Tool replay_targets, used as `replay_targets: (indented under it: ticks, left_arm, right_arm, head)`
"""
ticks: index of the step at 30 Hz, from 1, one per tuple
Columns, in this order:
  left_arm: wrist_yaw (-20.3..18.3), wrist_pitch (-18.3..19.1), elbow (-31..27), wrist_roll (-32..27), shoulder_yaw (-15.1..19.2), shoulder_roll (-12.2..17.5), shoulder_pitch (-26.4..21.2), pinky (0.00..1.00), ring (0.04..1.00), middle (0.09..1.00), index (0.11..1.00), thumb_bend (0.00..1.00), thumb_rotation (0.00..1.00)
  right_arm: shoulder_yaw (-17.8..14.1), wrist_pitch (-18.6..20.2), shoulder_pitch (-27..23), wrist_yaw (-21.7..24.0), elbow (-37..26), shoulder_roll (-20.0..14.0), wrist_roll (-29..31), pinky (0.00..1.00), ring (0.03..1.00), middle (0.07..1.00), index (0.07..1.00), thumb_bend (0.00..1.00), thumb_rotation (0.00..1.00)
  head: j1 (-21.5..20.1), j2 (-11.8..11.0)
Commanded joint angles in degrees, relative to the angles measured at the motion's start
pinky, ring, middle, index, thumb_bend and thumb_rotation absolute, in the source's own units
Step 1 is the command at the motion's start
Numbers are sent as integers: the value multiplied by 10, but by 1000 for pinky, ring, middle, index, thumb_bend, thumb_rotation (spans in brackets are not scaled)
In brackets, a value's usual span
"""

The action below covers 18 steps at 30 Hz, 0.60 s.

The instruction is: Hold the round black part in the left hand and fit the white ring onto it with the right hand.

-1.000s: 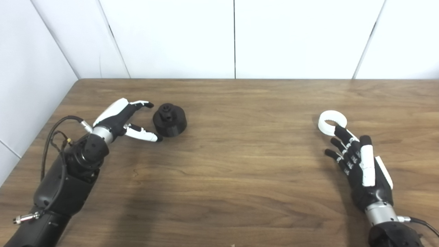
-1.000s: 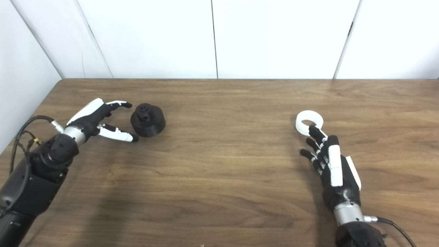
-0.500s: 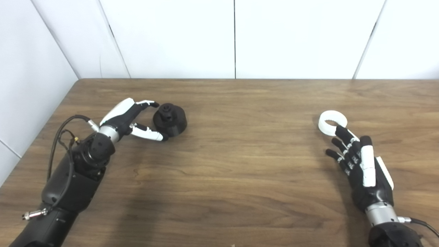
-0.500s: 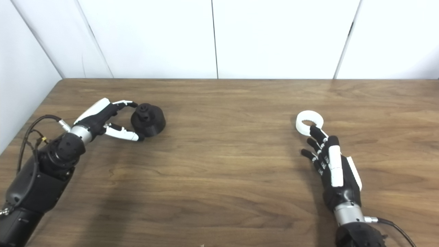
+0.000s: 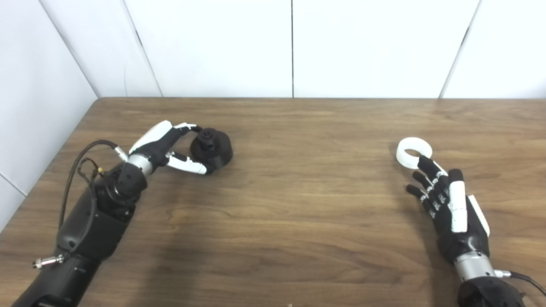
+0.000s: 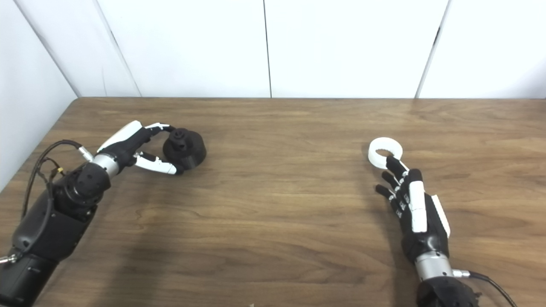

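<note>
In the left eye view you see the left robot hand (image 5: 164, 147) at centre left of the frame, fingers spread around the round black part (image 5: 211, 149) on the table (image 5: 290, 192), fingertips at its rim but not closed on it.

In the right eye view, your right robot hand (image 6: 411, 204) lies at lower right, fingers extended and apart, holding nothing; one fingertip touches the white ring (image 6: 385, 152) lying flat just above it.
</note>
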Motion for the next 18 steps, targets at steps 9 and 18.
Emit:
replay_targets:
  ticks: [9,18]
  left_arm:
    - [16,-23,11,15,-1,8,-40,890,1000,967,854,1000,294]
    - [24,-47,22,31,-6,6,-43,897,992,951,812,995,286]
  right_arm:
    - [-3,-23,12,0,-22,5,2,814,925,927,870,622,1000]
    - [-4,-24,14,-3,-22,8,0,803,919,922,863,606,1000]
  head:
    - [0,1]
    - [-1,1]
